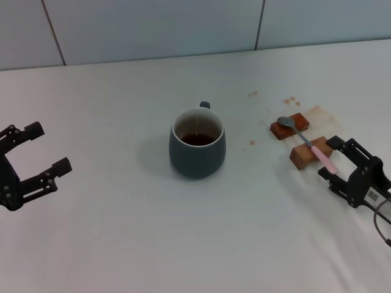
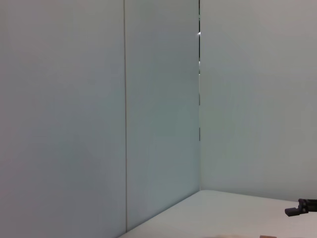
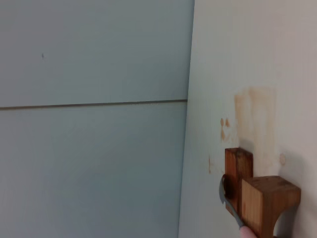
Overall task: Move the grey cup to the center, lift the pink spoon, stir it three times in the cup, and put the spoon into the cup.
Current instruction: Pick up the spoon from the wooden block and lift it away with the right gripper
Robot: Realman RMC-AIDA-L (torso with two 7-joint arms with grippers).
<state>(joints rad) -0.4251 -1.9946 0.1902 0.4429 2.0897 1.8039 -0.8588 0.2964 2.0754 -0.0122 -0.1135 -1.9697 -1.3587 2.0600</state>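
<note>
A: What sits around the grey cup?
B: The white surface carries it, with a pale panelled wall beyond. The cup stands upright about mid-surface, handle turned toward the wall, dark brown residue inside. To the cup's right lie two brown wooden blocks among brown stains.

A: And the hands?
B: The left hand hovers well to the cup's left, fingers spread wide, gripping nothing. The right hand is to the cup's right, just past the nearer block, fingers apart around the spoon's handle tip; I can't tell if they touch it.

A: The pink spoon?
B: It bridges both blocks. Its long axis runs diagonally: metal bowl on the farther block toward the wall, pink handle pointing away from the cup toward the right hand. Nothing stands between the cup and the spoon.
</note>
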